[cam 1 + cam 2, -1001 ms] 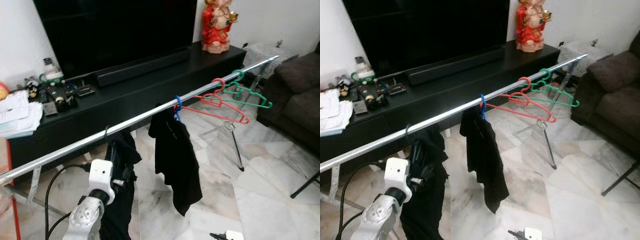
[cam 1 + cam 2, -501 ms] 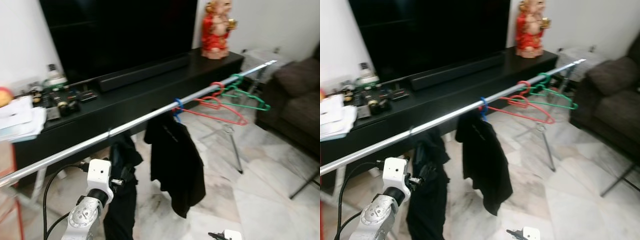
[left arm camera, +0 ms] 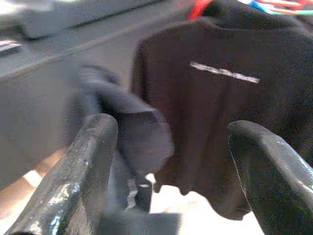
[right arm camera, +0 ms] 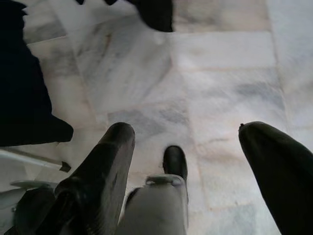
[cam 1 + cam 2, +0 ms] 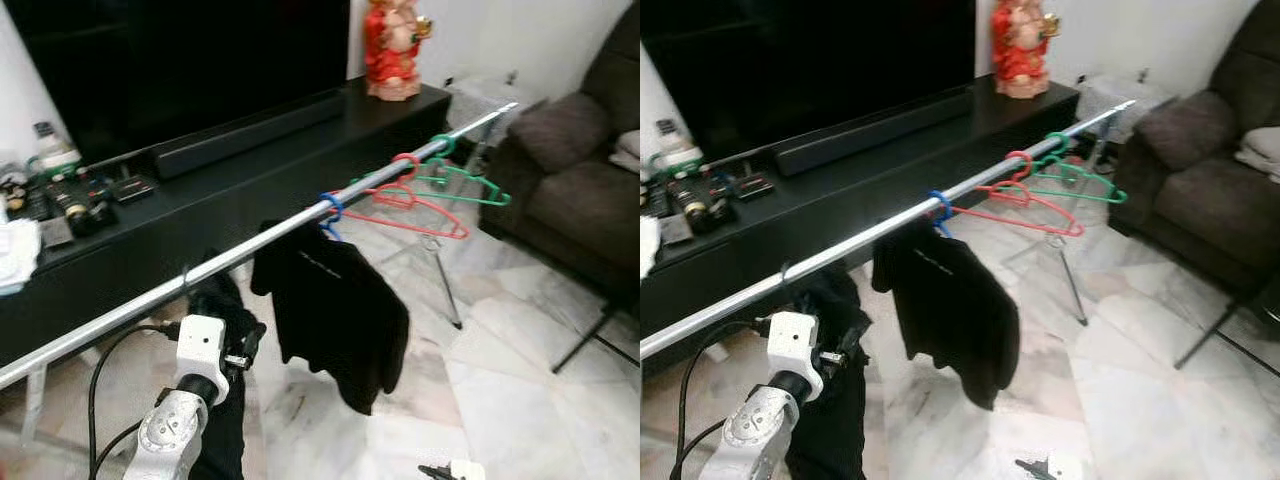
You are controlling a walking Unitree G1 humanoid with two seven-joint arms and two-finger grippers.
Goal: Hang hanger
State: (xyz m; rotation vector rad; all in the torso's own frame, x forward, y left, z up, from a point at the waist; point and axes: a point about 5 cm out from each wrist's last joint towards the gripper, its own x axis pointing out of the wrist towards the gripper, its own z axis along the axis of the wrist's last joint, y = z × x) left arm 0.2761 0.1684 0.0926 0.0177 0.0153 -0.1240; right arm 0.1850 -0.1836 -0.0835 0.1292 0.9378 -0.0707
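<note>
A silver rail [image 5: 270, 245] runs from lower left to upper right. On it hang a dark garment [image 5: 222, 308] by a thin hook, a black T-shirt [image 5: 335, 310] on a blue hanger [image 5: 330, 208], a bare red hanger [image 5: 410, 203] and a bare green hanger [image 5: 462, 185]. My left gripper [image 5: 243, 350] is raised just below the rail, against the dark garment. In the left wrist view its fingers [image 3: 78, 176] stand wide apart, open, with a fold of the dark garment [image 3: 132, 132] beside one finger and the T-shirt [image 3: 220, 93] beyond. My right gripper [image 4: 195, 161] hangs low, open, over the floor.
A black TV stand [image 5: 260, 175] with a soundbar [image 5: 245, 135], small clutter [image 5: 60, 195] and a red statue [image 5: 392, 45] stands behind the rail. A dark sofa [image 5: 580, 165] is at the right. The rack's leg [image 5: 445, 290] stands on the marble floor [image 5: 520, 400].
The whole picture has slid left as the camera turned right. My left arm stays under the rail by the dark garment. The black T-shirt has swung to face me more broadly.
</note>
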